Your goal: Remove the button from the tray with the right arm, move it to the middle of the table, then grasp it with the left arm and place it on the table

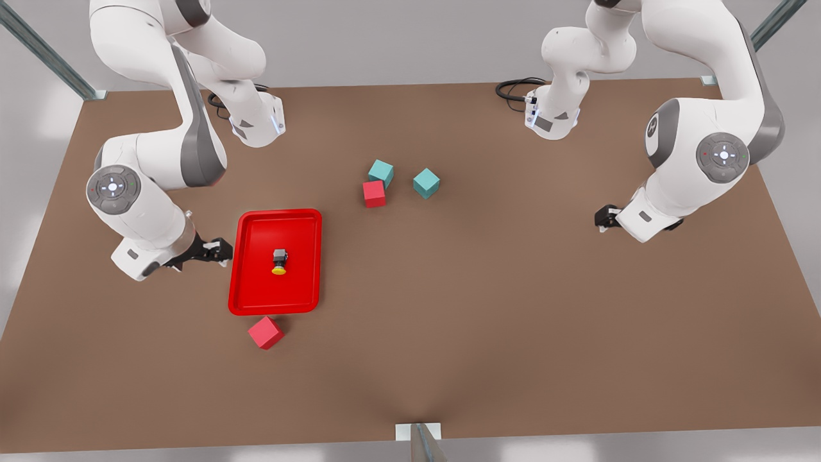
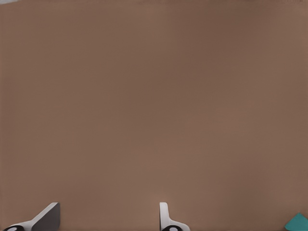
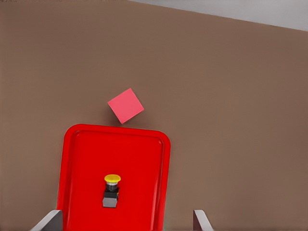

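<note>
Right gripper [image 1: 218, 250] at the front view's left, elbow bent, hanging beside the tray [image 1: 240, 301], fingers spread wide, empty | button [image 1: 279, 262] lying mid-tray (yellow cap toward the lower frame) | left gripper [image 1: 603, 218] at right over bare table [image 1: 513, 321], fingers wide, waiting

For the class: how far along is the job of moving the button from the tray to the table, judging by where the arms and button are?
Nothing looks done: the button lies in the red tray, ungrasped. In hand: the right gripper, open, sits beside the tray at the front view's left, its camera looking at the button. The left gripper, open, waits over bare table at the front view's right. Left: pickup, carry to the middle, handover, placing.
</note>
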Tool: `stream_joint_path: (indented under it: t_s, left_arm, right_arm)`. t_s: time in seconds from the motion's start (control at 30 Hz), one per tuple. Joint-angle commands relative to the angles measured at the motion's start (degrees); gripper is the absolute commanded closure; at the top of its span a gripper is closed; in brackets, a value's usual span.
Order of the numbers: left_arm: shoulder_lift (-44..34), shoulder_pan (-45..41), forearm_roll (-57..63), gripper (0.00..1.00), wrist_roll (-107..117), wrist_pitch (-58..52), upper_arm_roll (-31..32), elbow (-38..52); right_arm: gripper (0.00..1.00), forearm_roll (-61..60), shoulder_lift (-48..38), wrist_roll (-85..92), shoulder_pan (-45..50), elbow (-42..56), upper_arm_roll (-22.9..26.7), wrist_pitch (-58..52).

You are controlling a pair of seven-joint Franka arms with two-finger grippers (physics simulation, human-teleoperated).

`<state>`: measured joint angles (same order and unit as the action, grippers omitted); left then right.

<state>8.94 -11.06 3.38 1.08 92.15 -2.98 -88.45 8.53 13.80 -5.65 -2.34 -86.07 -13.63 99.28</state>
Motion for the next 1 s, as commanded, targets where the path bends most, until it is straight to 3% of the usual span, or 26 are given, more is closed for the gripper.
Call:
stream_joint_path:
  t_s: [0.0,0.1,0.17,0.33,0.47,0.57,0.8,0.97]
  left_arm:
    - [-0.06,-0.02,0.05,0.0,0.5,0.57,-0.01,0.03]
    - [0.03,-0.02,0.05,0.0,0.5,0.57,-0.01,0.03]
    - [-0.06,-0.02,0.05,0.0,0.5,0.22,-0.01,0.03]
    - [-0.06,0.16,0.05,0.0,0.5,-0.66,-0.09,-0.06]
    - [0.03,0.07,0.05,0.0,0.5,-0.66,-0.09,-0.06]
    - [1.17,0.07,0.05,0.0,0.5,-0.66,-0.09,-0.06]
    - [2.4,-0.02,0.23,0.0,0.5,-0.66,-0.09,-0.15]
    - [2.49,-0.02,0.23,0.0,0.5,-0.75,-0.09,-0.15]
  right_arm:
    - [0.0,-0.01,-0.09,-0.42,0.14,0.2,0.01,-0.05]
    - [0.0,-3.25,0.97,-1.3,0.58,-0.85,-0.26,-3.31]
    - [0.0,-6.07,6.41,-1.38,0.93,-0.5,-0.35,-3.05]
    - [0.0,-5.81,6.33,-0.68,2.69,-24.49,-0.35,25.25]
    - [0.0,-4.93,10.11,-0.42,1.99,-24.58,-0.35,29.65]
    - [0.0,-4.93,11.43,-0.42,0.76,-29.94,-0.35,39.93]
    - [0.0,-4.93,12.22,-8.77,1.46,-30.64,-0.34,38.62]
    - [0.0,-4.84,9.23,-16.33,1.99,-37.67,-0.35,38.79]
